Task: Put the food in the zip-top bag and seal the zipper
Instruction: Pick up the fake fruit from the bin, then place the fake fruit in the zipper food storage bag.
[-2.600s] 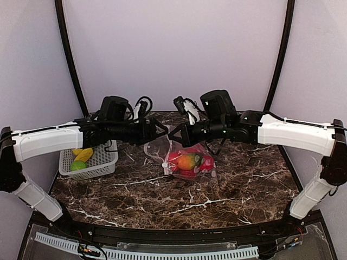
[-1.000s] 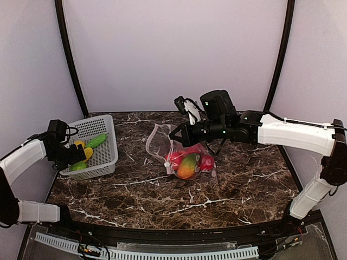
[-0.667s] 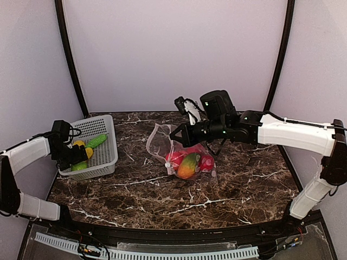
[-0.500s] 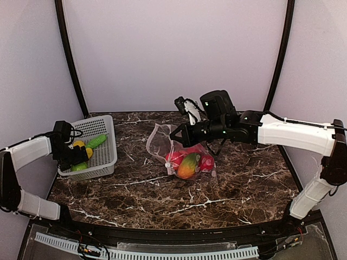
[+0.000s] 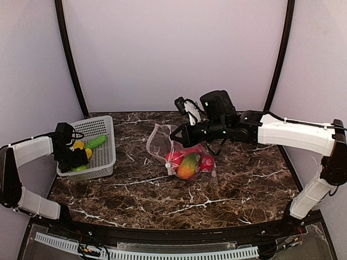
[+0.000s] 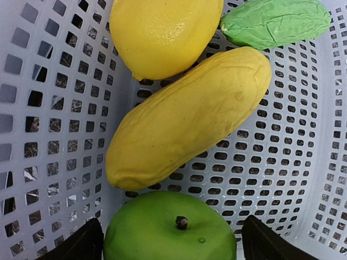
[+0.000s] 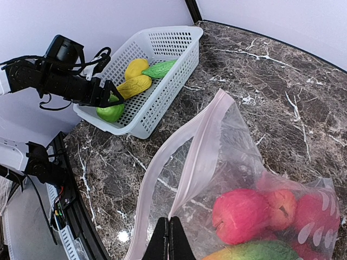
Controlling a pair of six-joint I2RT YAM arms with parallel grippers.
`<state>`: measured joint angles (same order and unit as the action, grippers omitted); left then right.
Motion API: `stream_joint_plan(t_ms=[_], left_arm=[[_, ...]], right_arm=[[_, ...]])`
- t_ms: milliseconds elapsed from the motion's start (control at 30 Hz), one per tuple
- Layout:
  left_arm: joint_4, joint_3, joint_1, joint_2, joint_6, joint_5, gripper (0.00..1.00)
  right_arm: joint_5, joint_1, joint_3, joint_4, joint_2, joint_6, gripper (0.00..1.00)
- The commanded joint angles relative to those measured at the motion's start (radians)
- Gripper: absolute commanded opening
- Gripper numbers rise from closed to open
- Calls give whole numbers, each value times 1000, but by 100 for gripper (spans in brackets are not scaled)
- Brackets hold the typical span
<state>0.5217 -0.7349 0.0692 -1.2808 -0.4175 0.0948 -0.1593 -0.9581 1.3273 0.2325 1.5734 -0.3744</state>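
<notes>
The zip-top bag (image 5: 161,142) lies mid-table with its mouth held up. My right gripper (image 7: 173,238) is shut on its pink zipper strip (image 7: 200,157). Inside the bag are red fruits (image 7: 241,214) and an orange-green one (image 5: 187,164). More food sits in the white basket (image 5: 104,138): a green apple (image 6: 168,233), a long yellow fruit (image 6: 190,119), a lemon (image 6: 162,32) and a bumpy green vegetable (image 6: 276,21). My left gripper (image 6: 173,246) hangs open over the green apple, one finger on each side.
The basket (image 7: 162,40) stands at the table's left edge, close to the side wall. Dark marble table (image 5: 217,189) stretches in front of the bag. Black frame poles rise at both back corners.
The left arm left the bag mouth, swung to the basket, and has lowered over the green apple. The right gripper and the bag have not moved.
</notes>
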Motion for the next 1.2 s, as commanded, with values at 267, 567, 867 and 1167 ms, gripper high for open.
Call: stream_joint_plan(t_ms=[267,567,867,1167], left_arm=[[24,19,4,21,22,17,82],[38,4,4,91,31,3,79],[60,-49,4,253,76,-155,76],[62,-143,-105,379,76,-404,71]], right_arm=[[14,-8,16,-9,-19,9,0],[17,-8,13,-9,-24,9,0],[9,-9,19,-14,-18,9,0],[-18,-8,42,-16,-6,9,0]])
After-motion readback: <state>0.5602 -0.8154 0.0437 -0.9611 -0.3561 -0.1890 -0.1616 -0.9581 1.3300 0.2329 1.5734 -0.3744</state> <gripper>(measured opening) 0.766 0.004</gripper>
